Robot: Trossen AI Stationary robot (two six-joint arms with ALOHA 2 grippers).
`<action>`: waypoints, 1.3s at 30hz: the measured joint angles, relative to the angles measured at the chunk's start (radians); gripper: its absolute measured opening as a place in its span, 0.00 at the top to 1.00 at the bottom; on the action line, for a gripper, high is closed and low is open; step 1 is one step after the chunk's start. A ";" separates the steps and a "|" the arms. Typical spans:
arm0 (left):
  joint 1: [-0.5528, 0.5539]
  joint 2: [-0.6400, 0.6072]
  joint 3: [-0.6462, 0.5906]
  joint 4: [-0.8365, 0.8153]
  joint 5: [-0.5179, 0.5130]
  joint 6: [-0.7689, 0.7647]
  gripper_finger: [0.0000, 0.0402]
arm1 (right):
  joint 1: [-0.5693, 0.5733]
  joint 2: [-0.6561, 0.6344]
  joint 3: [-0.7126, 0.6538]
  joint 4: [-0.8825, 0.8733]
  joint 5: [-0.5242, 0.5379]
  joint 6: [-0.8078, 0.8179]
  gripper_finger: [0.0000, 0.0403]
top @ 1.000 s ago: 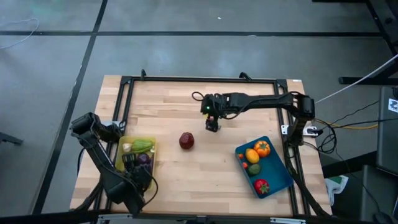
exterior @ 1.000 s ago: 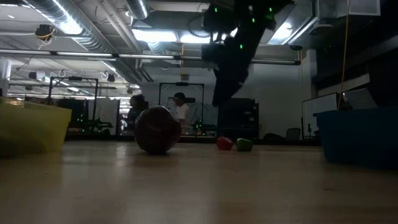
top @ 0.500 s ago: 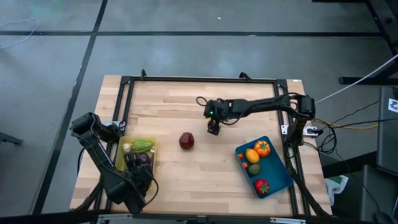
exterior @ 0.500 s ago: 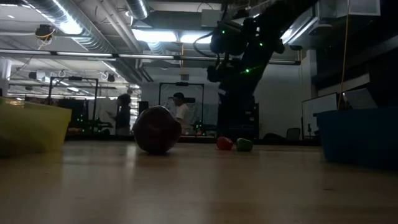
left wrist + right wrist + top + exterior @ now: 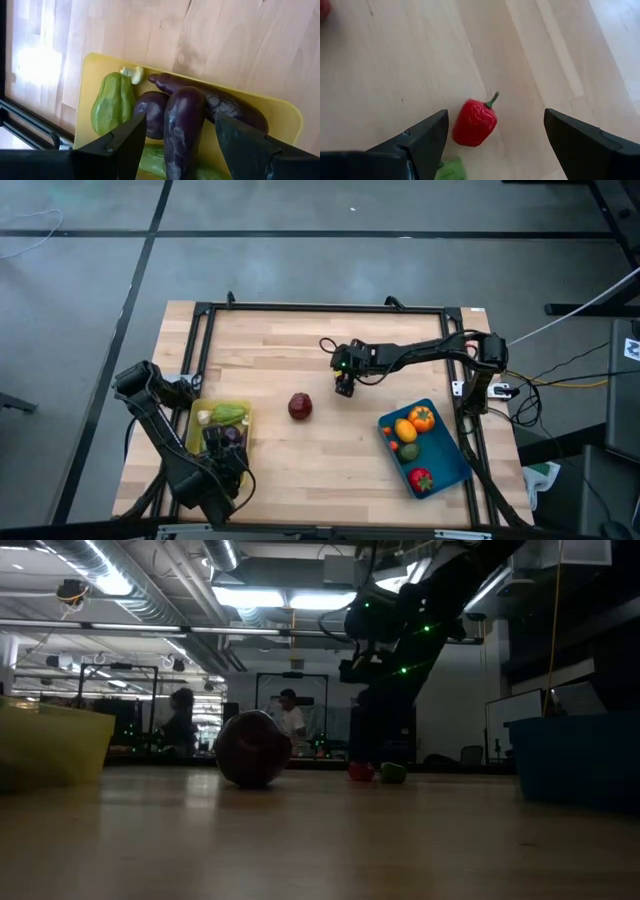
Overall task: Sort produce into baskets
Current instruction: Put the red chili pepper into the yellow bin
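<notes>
R end effector (image 5: 492, 137) wide over red pepper (image 5: 474, 122), green piece (image 5: 451, 170) beside

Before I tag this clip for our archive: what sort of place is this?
Probably a robotics lab or workshop. A wooden table in a black frame carries two arms, exposed ducts and strip lights run overhead, and people stand among equipment racks behind.
</notes>
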 joint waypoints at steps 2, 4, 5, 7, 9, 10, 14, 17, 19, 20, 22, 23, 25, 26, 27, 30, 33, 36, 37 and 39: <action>0.000 0.000 0.000 0.000 0.000 -0.001 0.42 | 0.000 0.000 -0.010 0.009 -0.004 0.000 0.20; 0.000 0.000 0.000 0.000 0.000 -0.001 0.42 | 0.000 0.000 -0.026 0.021 -0.008 0.004 0.20; 0.000 0.000 0.000 0.000 0.000 -0.002 0.42 | 0.000 0.000 -0.034 0.024 -0.009 0.012 0.20; 0.000 0.000 0.000 0.001 -0.001 -0.003 0.42 | 0.000 0.000 -0.050 0.023 -0.010 0.021 0.20; 0.000 0.000 0.000 0.002 -0.003 -0.003 0.42 | -0.001 0.001 -0.059 0.023 -0.014 0.022 0.20; 0.000 0.000 0.000 0.002 -0.003 -0.003 0.42 | -0.001 0.001 -0.060 0.020 -0.014 0.022 0.20; 0.000 0.000 0.000 0.002 -0.011 -0.002 0.42 | -0.001 0.001 -0.060 0.039 -0.014 0.020 0.20; 0.000 0.000 0.000 0.003 -0.027 -0.003 0.42 | -0.001 0.002 -0.060 0.063 -0.014 0.019 0.20; 0.000 0.000 0.000 0.003 -0.029 -0.003 0.42 | -0.001 0.002 -0.060 0.076 -0.015 0.019 0.20; 0.000 0.000 0.000 0.003 -0.030 -0.003 0.42 | -0.001 0.002 -0.060 0.079 -0.016 0.019 0.20; 0.000 0.000 0.000 0.003 -0.030 -0.005 0.42 | -0.001 0.002 -0.060 0.079 -0.015 0.018 0.20; 0.000 0.000 0.000 0.003 -0.029 -0.007 0.42 | -0.001 0.005 -0.060 0.080 -0.015 0.018 0.20; 0.000 0.000 0.000 0.004 -0.030 -0.009 0.42 | -0.002 0.018 -0.060 0.086 -0.015 0.018 0.20; 0.000 0.000 0.000 0.004 -0.029 -0.011 0.42 | -0.002 0.028 -0.060 0.082 -0.015 0.018 0.20; 0.000 0.000 0.000 0.004 -0.029 -0.011 0.42 | -0.002 0.040 -0.060 0.093 -0.017 0.018 0.20; 0.000 0.000 0.000 0.007 -0.030 -0.012 0.42 | 0.000 0.058 -0.059 0.118 -0.030 0.018 0.21; 0.001 0.000 0.000 0.014 -0.030 -0.011 0.42 | 0.001 0.060 -0.059 0.127 -0.033 0.017 0.26; 0.008 0.000 0.000 0.030 -0.039 -0.005 0.42 | 0.001 0.060 -0.059 0.126 -0.038 0.018 0.34; 0.011 0.000 0.000 0.036 -0.043 -0.004 0.42 | 0.001 0.060 -0.059 0.127 -0.040 0.018 0.38; 0.018 0.000 0.000 0.036 -0.053 -0.005 0.42 | 0.002 0.060 -0.059 0.127 -0.052 0.018 0.45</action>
